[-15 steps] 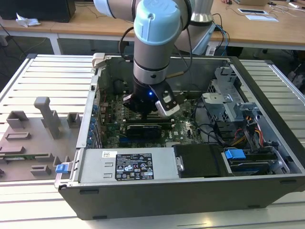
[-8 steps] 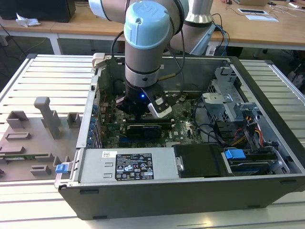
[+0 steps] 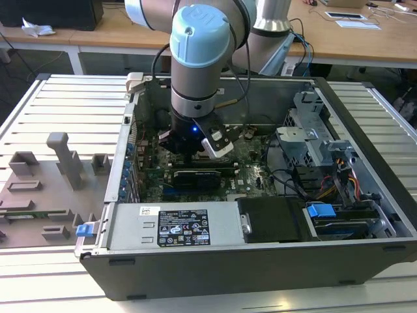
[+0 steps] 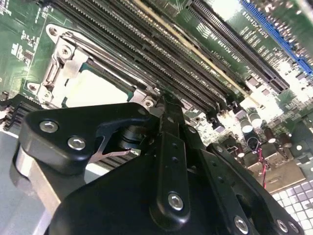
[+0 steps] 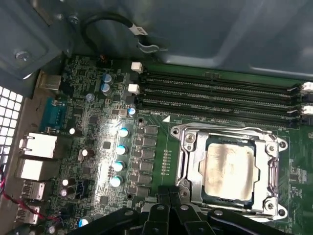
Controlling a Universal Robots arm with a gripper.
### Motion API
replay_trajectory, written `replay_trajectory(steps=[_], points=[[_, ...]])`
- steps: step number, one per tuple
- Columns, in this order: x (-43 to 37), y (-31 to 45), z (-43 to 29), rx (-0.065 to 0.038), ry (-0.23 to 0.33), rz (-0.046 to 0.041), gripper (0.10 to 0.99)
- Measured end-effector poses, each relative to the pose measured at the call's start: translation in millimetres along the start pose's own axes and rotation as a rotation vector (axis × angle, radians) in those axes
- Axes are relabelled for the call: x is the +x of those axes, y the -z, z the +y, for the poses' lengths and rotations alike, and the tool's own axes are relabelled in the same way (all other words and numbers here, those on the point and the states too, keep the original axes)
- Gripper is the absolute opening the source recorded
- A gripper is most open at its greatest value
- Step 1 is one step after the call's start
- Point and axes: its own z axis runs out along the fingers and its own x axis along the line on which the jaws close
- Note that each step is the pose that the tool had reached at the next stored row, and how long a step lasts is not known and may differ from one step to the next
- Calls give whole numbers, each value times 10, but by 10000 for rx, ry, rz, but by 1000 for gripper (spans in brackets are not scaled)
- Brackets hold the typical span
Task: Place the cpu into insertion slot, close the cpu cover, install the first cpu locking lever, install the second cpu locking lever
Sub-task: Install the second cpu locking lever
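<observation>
- I'm holding the arm (image 3: 199, 59) down inside the open case (image 3: 365, 215), with the gripper (image 5: 171, 198) hanging right at the edge of the slot (image 5: 188, 183) so its tips can work along the rim.
- The fingers (image 4: 168, 105) are looking pressed together to a narrow tip in both wrist views, and I'm seeing nothing caught between them.
- The cpu (image 5: 230, 166) is sitting flat in the slot, its pale top showing through the window of the cover (image 5: 227, 134), so I'm judging the chip seated and the cover lying down over it.
- In the second wrist view the fingertips are pointing at the socket corner beside the memory slots (image 4: 161, 63); I'm reckoning that's for the lever work, though I can't tell whether either lever is latched.
</observation>
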Motion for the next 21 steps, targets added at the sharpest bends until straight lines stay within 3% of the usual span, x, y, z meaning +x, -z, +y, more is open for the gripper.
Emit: replay_trajectory(steps=[6, 9, 11, 13, 16, 18, 20, 21], points=[[44, 20, -32, -8, 81, -22, 106], [29, 224, 18, -16, 91, -20, 106], [-32, 228, 25, -19, 84, 4, 106], [-125, 229, 30, -29, 69, 86, 106], [-351, 196, 25, -61, 25, 330, 106], [-442, 174, 40, -9, 10, 396, 106], [-501, 154, 81, 166, -2, 434, 106], [-526, 139, 130, 404, -18, 466, 106]])
